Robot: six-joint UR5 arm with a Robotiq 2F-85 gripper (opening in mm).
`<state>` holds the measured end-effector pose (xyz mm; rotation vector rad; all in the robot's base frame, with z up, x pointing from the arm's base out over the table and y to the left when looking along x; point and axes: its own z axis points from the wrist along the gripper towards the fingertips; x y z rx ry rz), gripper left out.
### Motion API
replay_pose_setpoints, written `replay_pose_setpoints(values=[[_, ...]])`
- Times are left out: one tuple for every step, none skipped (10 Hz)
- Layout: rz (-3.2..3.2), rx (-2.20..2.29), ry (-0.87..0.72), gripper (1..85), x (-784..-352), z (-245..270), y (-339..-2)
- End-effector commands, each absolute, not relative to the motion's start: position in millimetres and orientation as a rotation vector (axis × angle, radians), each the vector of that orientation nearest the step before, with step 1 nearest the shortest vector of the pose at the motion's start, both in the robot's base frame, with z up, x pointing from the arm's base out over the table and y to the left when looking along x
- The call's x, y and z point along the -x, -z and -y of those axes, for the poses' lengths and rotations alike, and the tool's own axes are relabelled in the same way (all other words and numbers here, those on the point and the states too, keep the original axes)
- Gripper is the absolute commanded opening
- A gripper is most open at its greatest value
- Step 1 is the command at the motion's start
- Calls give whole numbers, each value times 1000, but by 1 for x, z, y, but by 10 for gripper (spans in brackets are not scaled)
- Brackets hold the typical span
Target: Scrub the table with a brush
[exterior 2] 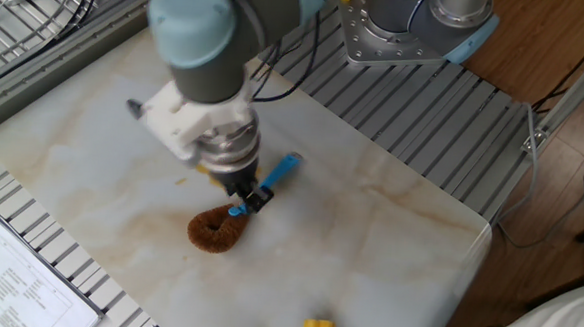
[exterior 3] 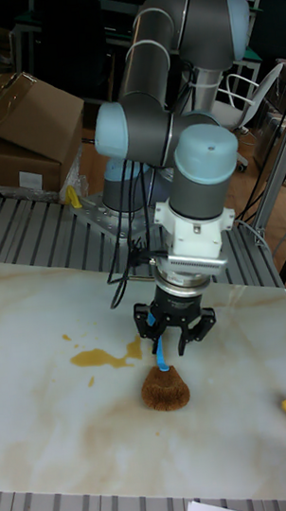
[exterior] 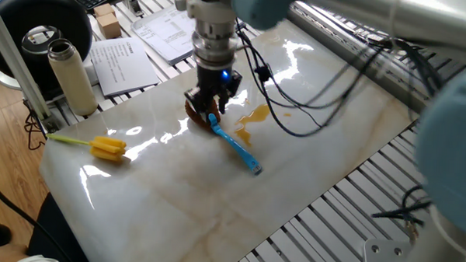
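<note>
The brush lies flat on the white marble-look table (exterior: 176, 199), its brown bristly head (exterior: 195, 111) toward the far side and its light-blue handle (exterior: 236, 150) pointing toward the near right. My gripper (exterior: 211, 111) is down over the handle just behind the head, open, with a finger on either side. In the other fixed view the gripper (exterior 2: 248, 198) sits between the brown head (exterior 2: 215, 232) and the blue handle's end (exterior 2: 284, 167). From the tall fixed view the gripper (exterior 3: 176, 345) straddles the handle (exterior 3: 160, 356) above the head (exterior 3: 165, 388). An amber stain (exterior: 254, 114) lies just right of the brush.
A yellow sponge-headed brush (exterior: 106, 147) lies near the table's left edge. A beige flask (exterior: 70, 77) and papers sit on the slatted frame beyond, and a black round object stands beside it. Cables (exterior: 312, 79) hang from the arm over the table's far right.
</note>
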<state>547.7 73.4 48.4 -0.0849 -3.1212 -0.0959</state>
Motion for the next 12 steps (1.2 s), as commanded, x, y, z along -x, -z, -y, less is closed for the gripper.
replay_pose_setpoints(values=[[3169,32,116,537,-520,-64,-40],[3149,33,108,527,-515,-63,-40],[3137,37,146,513,-512,-69,-41],[3146,55,159,517,-518,-77,-35],[3154,79,109,510,-516,-76,-25],[3158,91,65,467,-512,-68,-21],[3157,72,80,467,-512,-71,-21],[3139,66,110,467,-507,-76,-21],[3141,54,117,467,-508,-77,-21],[3160,46,114,467,-513,-77,-12],[3167,53,109,467,-514,-76,-1],[3177,56,93,463,-513,-72,7]])
